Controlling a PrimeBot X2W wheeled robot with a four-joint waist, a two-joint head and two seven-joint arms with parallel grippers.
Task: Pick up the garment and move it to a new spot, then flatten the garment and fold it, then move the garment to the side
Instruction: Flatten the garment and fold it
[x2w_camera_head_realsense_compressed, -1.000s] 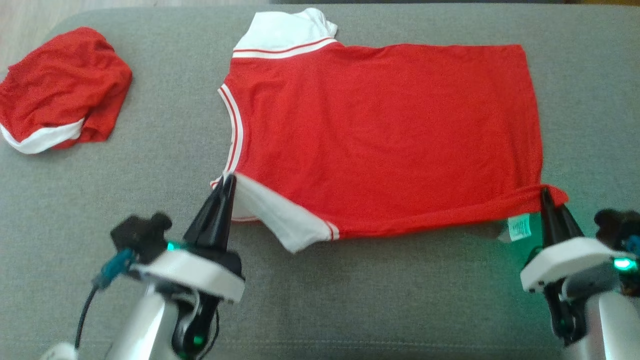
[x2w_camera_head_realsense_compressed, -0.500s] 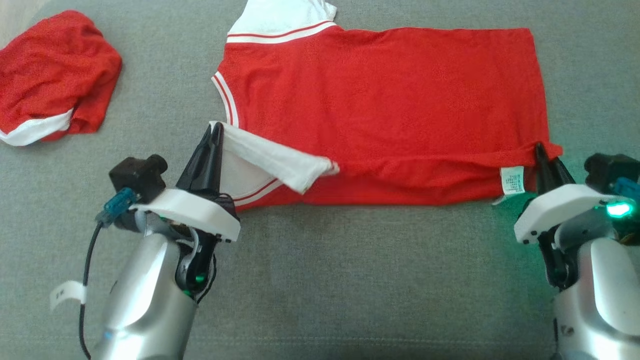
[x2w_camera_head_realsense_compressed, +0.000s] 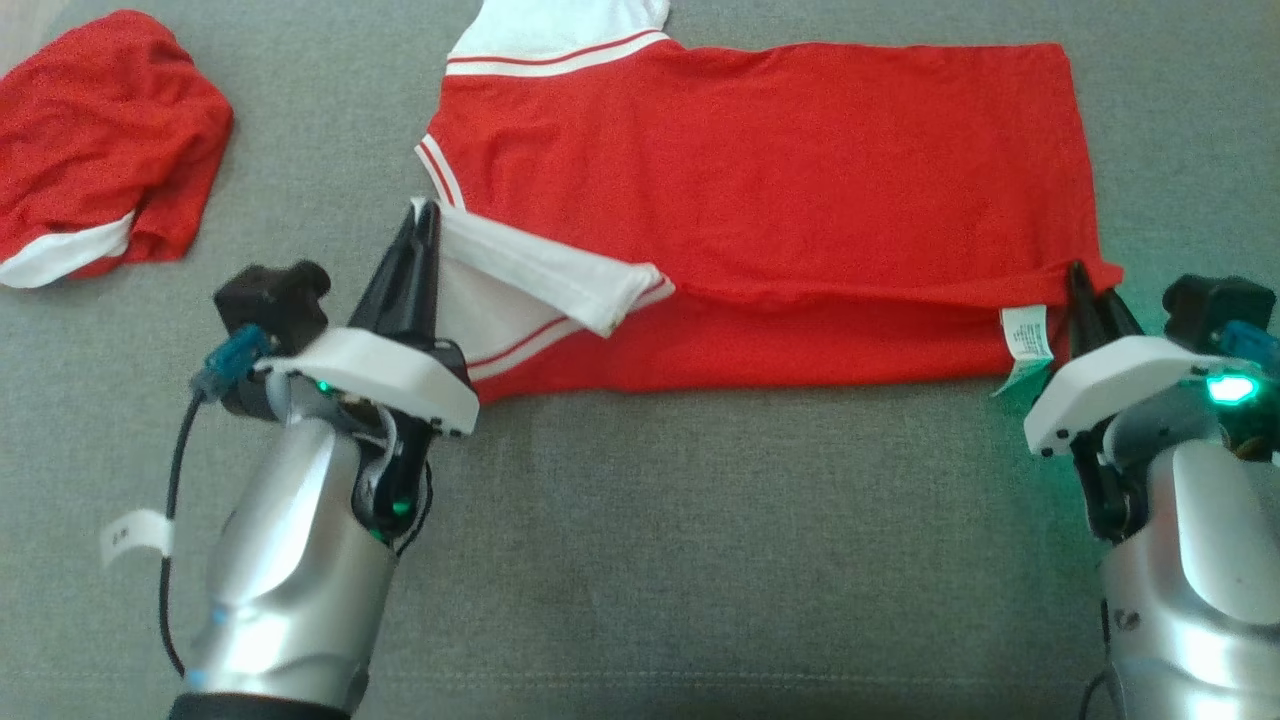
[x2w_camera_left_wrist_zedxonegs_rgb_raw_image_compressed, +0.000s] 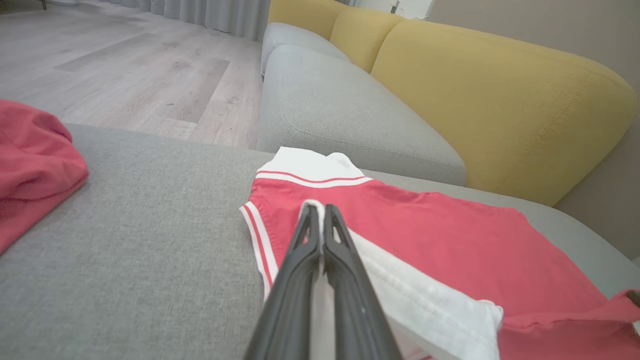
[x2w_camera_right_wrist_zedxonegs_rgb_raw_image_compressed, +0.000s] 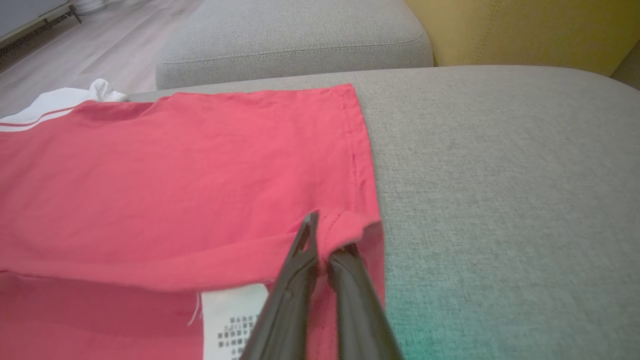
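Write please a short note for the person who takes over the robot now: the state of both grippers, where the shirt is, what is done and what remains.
Left gripper: shut on the red shirt at its white sleeve, which is lifted.
Right gripper: shut on the shirt's near hem corner, beside the care label.
Shirt: spread on the grey cushion, near edge raised and turned back, inner side showing.
Another red garment lies bunched at the far left.
Done: shirt flattened, first fold begun.
Left: lay the fold down, release, finish folding, move the shirt aside.
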